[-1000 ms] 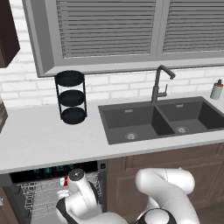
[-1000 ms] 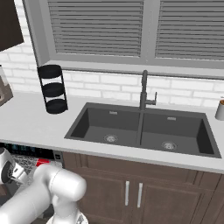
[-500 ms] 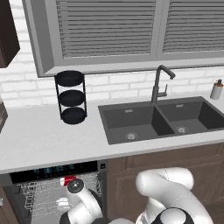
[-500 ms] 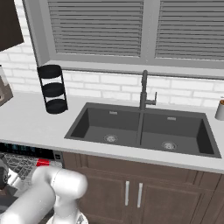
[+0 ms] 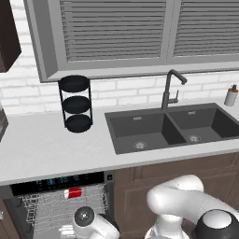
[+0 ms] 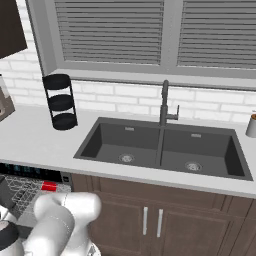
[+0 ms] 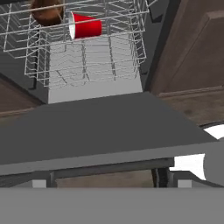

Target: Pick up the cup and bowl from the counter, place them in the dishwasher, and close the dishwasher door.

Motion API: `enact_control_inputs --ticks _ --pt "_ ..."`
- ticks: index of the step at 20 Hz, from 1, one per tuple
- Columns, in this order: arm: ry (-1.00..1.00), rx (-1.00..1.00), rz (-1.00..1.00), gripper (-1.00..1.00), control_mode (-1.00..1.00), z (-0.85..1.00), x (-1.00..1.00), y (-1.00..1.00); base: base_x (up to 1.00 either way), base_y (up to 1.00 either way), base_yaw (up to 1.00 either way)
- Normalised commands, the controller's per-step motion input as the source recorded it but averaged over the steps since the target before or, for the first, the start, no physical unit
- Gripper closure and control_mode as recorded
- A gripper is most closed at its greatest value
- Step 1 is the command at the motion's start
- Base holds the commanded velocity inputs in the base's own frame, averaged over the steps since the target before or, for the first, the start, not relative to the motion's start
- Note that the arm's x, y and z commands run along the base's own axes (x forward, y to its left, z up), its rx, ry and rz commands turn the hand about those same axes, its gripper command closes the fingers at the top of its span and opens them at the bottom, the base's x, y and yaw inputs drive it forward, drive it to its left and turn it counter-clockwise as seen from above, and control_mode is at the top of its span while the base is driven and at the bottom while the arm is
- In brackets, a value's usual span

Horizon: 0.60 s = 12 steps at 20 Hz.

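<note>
Hand view looks down along the open dishwasher door [image 7: 100,127], a flat dark-grey panel lying let down, with its bar handle [image 7: 105,168] running across near the bottom. Beyond the door stands the silver wire rack [image 7: 87,57] of the dishwasher [image 7: 153,39]. In that rack the red cup [image 7: 85,25] lies on its side, its white mouth turned toward the brown bowl [image 7: 46,12], which sits just beside it at the rack's far corner, partly cut off by the picture's edge. The gripper's [image 7: 105,181] two light-grey finger tips [image 7: 41,181] stand at the bottom, wide apart, one to either side, and nothing is between them; they are just beside the handle, though I cannot tell whether they touch it.

From the left base view the dishwasher's black control strip [image 5: 58,182] with small blue lights sits right under the light-grey counter [image 5: 51,149], and the cup shows as a red spot in the rack below it. On the counter a black tiered stand [image 5: 75,103] stands by the white brick wall, and a dark double sink [image 5: 172,126] with a dark tap [image 5: 170,88] lies to its right. A small bottle [image 5: 230,95] stands at the far right. Brown cabinets [image 6: 160,220] run under the sink.
</note>
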Motion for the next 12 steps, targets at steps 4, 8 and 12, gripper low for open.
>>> enact_control_inputs --ticks 4,8,12 --pt "0.20 0.14 0.12 -1.00 -1.00 1.00 -0.18 0.05 0.00 0.00 0.00" --pt "0.02 0.13 0.36 -1.00 -1.00 0.54 -0.80 0.09 0.00 0.00 0.00" --pt "0.02 -0.02 0.06 -1.00 -1.00 -0.08 -0.41 0.18 0.00 0.00 0.00"
